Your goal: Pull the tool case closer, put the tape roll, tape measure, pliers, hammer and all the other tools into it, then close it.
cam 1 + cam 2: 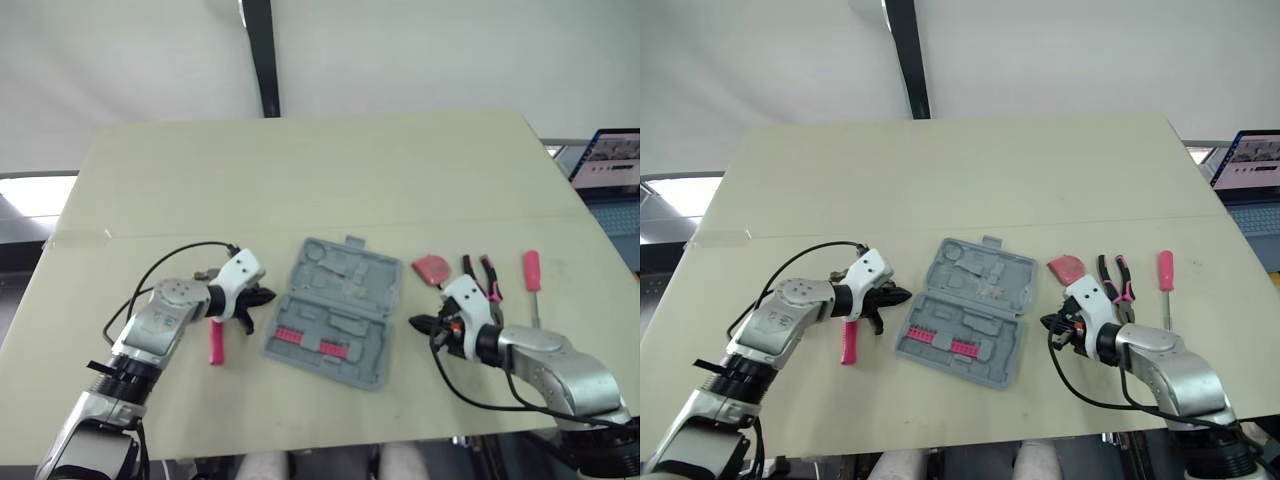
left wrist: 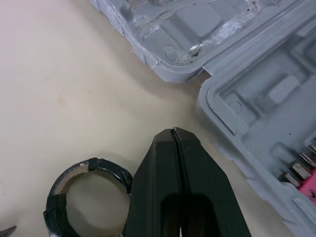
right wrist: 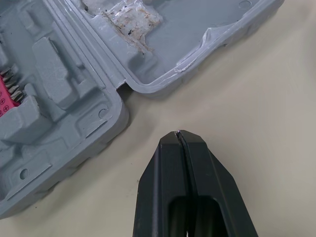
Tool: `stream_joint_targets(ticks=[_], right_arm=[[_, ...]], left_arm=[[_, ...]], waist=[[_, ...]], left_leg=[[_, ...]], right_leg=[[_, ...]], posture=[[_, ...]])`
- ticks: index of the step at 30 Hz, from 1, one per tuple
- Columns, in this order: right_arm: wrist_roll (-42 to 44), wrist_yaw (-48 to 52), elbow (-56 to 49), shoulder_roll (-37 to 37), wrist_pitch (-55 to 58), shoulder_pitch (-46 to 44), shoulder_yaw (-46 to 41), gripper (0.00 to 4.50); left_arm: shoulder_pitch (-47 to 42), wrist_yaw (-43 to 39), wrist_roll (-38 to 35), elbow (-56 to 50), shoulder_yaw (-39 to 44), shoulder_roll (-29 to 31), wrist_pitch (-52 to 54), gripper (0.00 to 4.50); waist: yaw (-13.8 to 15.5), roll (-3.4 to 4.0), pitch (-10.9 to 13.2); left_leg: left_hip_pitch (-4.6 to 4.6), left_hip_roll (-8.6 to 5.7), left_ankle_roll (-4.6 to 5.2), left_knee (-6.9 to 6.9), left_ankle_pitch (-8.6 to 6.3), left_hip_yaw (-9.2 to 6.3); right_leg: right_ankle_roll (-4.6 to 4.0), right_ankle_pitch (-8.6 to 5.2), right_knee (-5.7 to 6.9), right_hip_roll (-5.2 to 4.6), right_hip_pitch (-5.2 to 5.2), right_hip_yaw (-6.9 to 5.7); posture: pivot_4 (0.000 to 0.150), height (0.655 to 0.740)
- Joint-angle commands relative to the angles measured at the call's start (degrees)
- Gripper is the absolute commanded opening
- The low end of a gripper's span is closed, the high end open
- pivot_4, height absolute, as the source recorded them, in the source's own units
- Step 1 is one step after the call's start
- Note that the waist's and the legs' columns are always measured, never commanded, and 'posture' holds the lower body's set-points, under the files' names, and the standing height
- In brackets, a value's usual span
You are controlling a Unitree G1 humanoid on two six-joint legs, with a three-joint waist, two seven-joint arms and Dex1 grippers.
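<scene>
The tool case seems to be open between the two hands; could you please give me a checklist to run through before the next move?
1. Case open for loading: ok, the tool case lies open, trays up.
2. Left hand free: ok, the left hand is shut and empty beside the case.
3. Right hand free: ok, the right hand is shut and empty, apart from the case.
4. Tape roll packed: not ok, the tape roll lies on the table next to the left hand.
5. Right-side tools packed: not ok, the tape measure, pliers and screwdriver lie on the table.
6. Case near enough: cannot tell.
</scene>
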Motion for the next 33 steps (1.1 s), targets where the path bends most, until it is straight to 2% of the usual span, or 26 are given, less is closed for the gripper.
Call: stream_joint_targets(ticks=[1,22,30,33], right_arm=[[-0.06,-0.95,-2.08,0.64,0.54,-1.18,0.25,0.02],[-2.12,-1.26,-0.34,4.0,2.43,-4.57,5.1,0.02],[-2.31,-0.9,-0.35,4.46,2.57,-4.8,6.68,0.02],[-2.22,-0.45,-0.68,4.2,2.53,-4.4,7.08,0.02]], left_arm=[[-1.57,0.04,1.98,1.52,-0.73,-1.45,-2.24,0.0],[-4.97,-0.77,6.74,8.35,-1.94,-6.63,-6.51,0.0],[-3.54,-1.23,7.08,6.6,-2.33,-7.08,-5.84,0.0],[-1.98,-3.02,6.53,3.03,-3.16,-6.18,-3.14,0.0]], waist=[[-0.03,0.0,0.0],[0.07,0.0,0.0],[0.04,-0.01,-0.01],[-0.1,-0.01,-0.01]], left_leg=[[0.0,0.0,0.0,0.0,0.0,0.0],[-0.01,-0.01,0.0,0.05,0.0,-0.02],[0.0,-0.01,0.0,0.06,0.0,-0.04],[0.0,-0.01,0.0,0.05,0.0,-0.04]], right_leg=[[0.0,0.0,0.0,0.0,0.0,0.0],[0.0,0.0,0.07,-0.02,0.0,-0.04],[0.0,0.0,0.12,-0.02,0.01,-0.04],[0.0,0.0,0.12,-0.02,0.0,-0.04]], posture=[[0.15,0.74],[0.15,0.74],[0.15,0.74],[0.15,0.74]])
